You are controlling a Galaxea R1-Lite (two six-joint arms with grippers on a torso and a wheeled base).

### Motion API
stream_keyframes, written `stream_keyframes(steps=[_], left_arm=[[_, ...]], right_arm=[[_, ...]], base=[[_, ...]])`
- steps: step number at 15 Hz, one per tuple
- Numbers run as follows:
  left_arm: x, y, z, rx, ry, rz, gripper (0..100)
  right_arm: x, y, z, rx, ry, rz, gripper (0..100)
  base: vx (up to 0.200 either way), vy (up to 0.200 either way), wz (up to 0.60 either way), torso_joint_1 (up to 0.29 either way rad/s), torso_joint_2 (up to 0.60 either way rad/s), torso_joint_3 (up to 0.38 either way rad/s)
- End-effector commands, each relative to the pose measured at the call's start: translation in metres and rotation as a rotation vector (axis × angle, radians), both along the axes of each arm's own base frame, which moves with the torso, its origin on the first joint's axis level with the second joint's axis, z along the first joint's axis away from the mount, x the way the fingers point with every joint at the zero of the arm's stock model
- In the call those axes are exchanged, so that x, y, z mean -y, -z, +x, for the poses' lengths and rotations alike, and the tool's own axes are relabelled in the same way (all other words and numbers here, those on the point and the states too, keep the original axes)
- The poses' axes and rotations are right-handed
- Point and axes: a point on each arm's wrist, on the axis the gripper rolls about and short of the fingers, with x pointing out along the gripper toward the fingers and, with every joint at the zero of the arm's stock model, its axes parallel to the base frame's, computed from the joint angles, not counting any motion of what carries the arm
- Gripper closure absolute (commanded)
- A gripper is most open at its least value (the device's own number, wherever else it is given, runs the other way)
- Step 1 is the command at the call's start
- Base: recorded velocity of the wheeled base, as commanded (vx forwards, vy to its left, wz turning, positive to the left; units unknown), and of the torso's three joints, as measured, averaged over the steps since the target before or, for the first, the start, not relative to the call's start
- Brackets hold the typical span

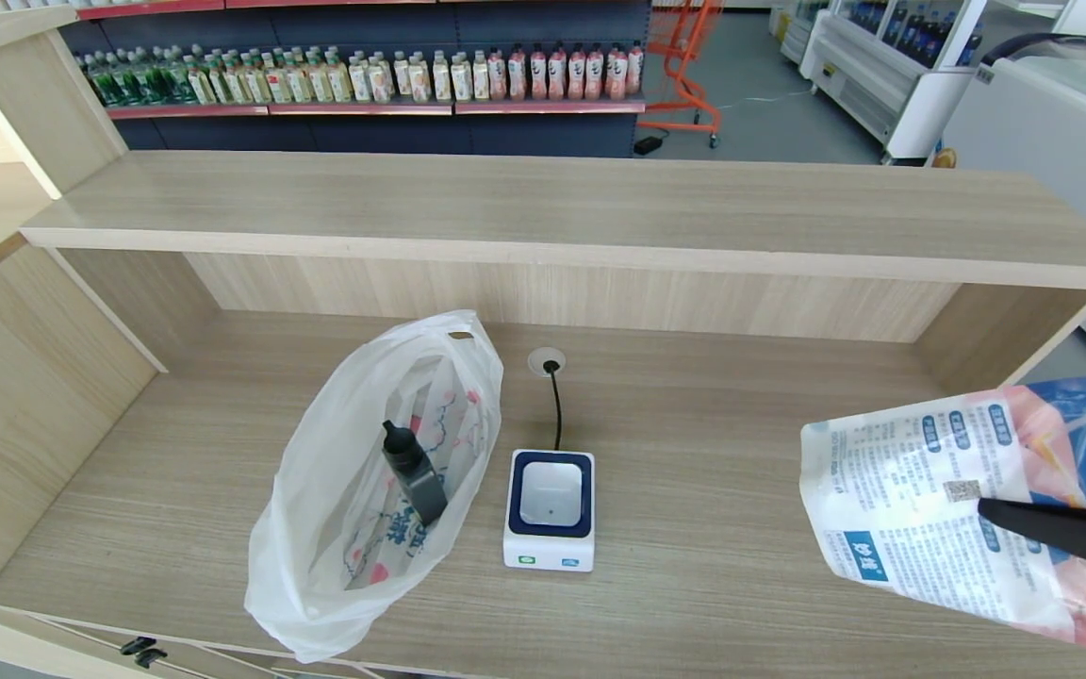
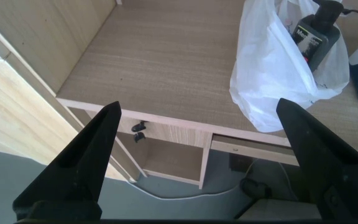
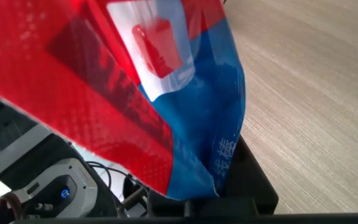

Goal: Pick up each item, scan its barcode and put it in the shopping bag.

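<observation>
Pouch, white-blue-pink printed plastic, clamped in right pincer, lower right of frame; white-and-navy square scanner leftward, frame centre. Left pincer wide apart, empty.

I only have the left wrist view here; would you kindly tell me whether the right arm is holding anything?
Observer: Yes, the right pincer is shut on a blue, white and pink packet.
Operator: Thank you; is it over the scanner?
Observer: No, the scanner sits well to the packet's left, beside the shopping bag.
Operator: Does any code show on the packet?
Observer: A small square code faces the head camera, near the pincer.
</observation>
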Motion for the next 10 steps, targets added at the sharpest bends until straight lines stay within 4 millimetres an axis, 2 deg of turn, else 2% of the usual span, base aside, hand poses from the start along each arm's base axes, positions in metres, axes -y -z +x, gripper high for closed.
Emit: stream_keyframes(steps=[1,7,10], left_arm=[[0.0,0.0,0.0,-0.002,-0.001,0.0,0],[0.0,0.0,0.0,-0.001,-0.001,-0.002,0],[0.0,0.0,0.0,-0.002,-0.001,0.0,0]], right_arm=[[0.001,0.003,-0.009,0.01,-0.002,0.002,100],[-0.002,0.004,-0.01,-0.014,-0.042,0.032,100],[-0.003,0.01,0.001,-0.056,-0.044,0.02,100]], base=[[0.0,0.0,0.0,0.0,0.0,0.0],[0.0,0.2,0.0,0.003,0.0,0.001],[0.0,0.2,0.0,0.001,0.0,0.004]])
